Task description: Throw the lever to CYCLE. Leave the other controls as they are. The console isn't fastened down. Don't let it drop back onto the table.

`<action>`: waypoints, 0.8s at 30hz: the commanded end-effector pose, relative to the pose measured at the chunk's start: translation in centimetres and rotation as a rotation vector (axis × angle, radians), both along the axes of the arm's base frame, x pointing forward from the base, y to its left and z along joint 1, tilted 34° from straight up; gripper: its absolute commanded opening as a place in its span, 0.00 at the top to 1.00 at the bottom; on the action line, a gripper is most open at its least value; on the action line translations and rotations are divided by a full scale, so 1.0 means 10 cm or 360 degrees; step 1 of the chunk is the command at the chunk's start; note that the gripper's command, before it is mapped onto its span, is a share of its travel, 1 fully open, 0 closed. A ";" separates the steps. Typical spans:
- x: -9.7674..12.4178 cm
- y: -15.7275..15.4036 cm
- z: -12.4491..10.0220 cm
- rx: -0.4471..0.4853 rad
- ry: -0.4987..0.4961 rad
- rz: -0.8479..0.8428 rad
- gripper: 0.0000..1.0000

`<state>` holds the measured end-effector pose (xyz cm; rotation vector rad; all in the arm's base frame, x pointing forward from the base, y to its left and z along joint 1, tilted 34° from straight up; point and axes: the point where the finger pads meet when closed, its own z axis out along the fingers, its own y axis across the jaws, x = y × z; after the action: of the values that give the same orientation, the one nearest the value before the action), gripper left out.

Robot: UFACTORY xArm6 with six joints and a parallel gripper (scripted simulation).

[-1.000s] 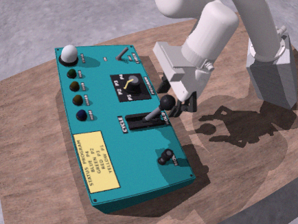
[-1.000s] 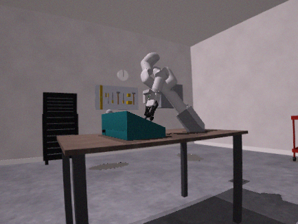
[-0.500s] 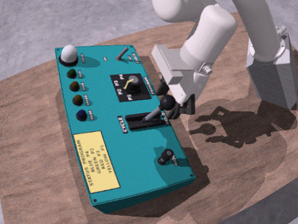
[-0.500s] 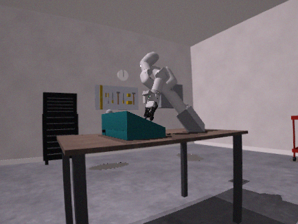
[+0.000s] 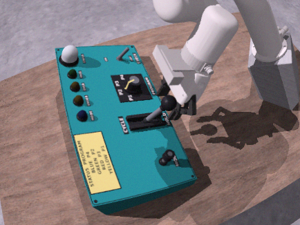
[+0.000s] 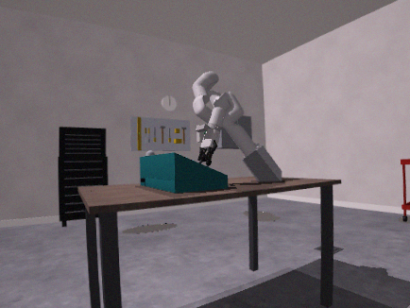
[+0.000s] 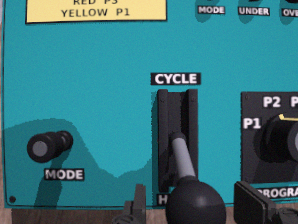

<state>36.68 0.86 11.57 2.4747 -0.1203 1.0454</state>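
The teal console (image 5: 104,107) (image 6: 181,176) (image 7: 100,75) lies on the wooden table (image 5: 31,155). Its lever, a grey shaft (image 5: 153,114) (image 7: 182,157) with a black ball knob (image 5: 169,102) (image 7: 195,200), leans to the HOLD label's (image 5: 168,117) end of its black slot. The CYCLE label (image 5: 122,125) (image 7: 176,79) marks the other end. My gripper (image 5: 175,101) (image 6: 205,158) (image 7: 190,202) is open and empty. Its two fingers stand on either side of the knob, at the console's edge, without gripping it.
On the console are a rotary program selector (image 5: 133,83) (image 7: 280,140), a MODE toggle (image 5: 166,157) (image 7: 47,146), a white dome button (image 5: 70,54), a column of dark lamps (image 5: 74,86) and a yellow status plate (image 5: 97,162). The arm's base (image 5: 273,79) stands to the right.
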 end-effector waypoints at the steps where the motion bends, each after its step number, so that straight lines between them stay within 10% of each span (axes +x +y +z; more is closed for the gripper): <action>1: 0.02 0.00 0.00 0.0001 -0.0003 0.0001 0.24; 20: 0.04 -0.01 -0.01 0.0001 -0.0003 0.0001 0.24; 21: 0.04 -0.01 -0.01 0.0001 -0.0003 0.0001 1.00; 24: 0.04 -0.01 -0.01 0.0001 -0.0003 0.0001 1.00</action>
<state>37.04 0.71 11.37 2.4747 -0.1204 1.0452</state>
